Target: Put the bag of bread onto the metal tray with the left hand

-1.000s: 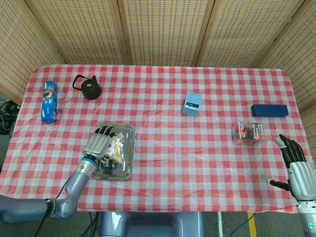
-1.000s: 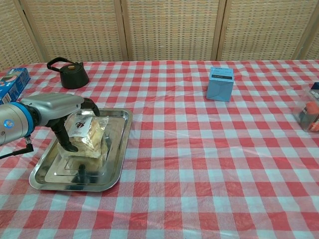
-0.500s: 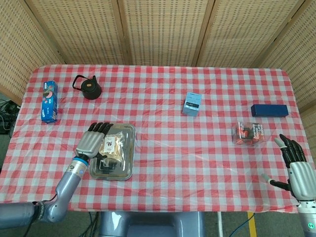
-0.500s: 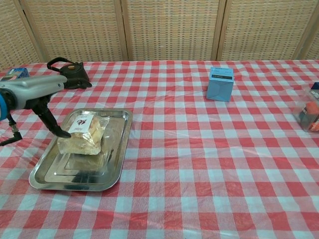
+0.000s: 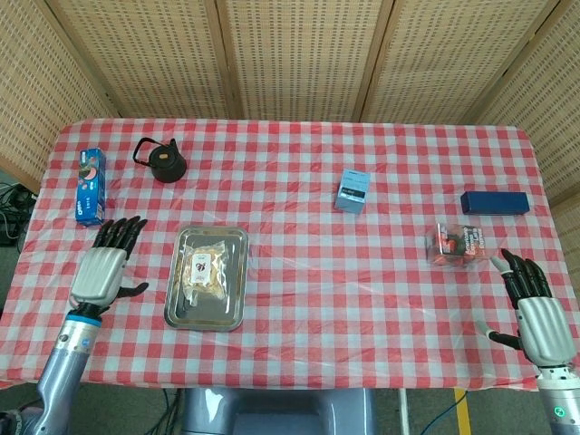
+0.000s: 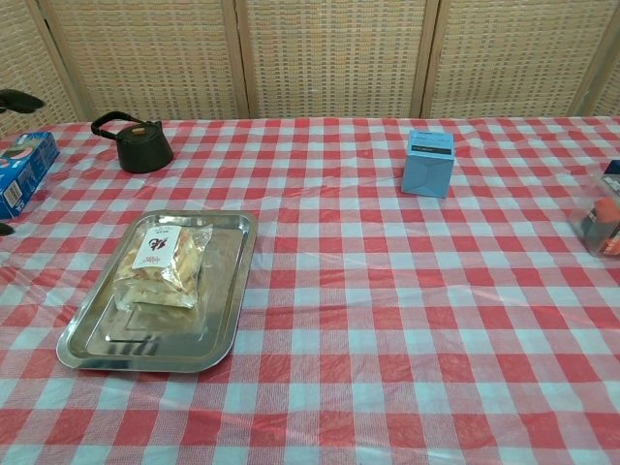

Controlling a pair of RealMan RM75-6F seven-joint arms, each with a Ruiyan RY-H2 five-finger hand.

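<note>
The clear bag of bread [image 5: 207, 273] [image 6: 162, 266] lies flat inside the metal tray [image 5: 231, 308] [image 6: 225, 320], its white label facing up. My left hand [image 5: 102, 268] hovers to the left of the tray, apart from it, fingers spread and holding nothing. In the chest view only dark fingertips [image 6: 17, 99] of it show at the left edge. Over the table's front right corner my right hand [image 5: 535, 314] is open and empty.
A black kettle [image 5: 162, 160] [image 6: 139, 143] and a blue biscuit box [image 5: 90, 186] [image 6: 23, 172] lie behind the tray. A light blue box [image 5: 352, 190] [image 6: 428, 163] stands mid-table. A clear pack with red contents [image 5: 458, 244] and a dark blue box [image 5: 494, 202] sit at right.
My left hand let go of the bread bag and drew away to the left of the tray. The bag settled flat in the tray. My right hand shifted only slightly.
</note>
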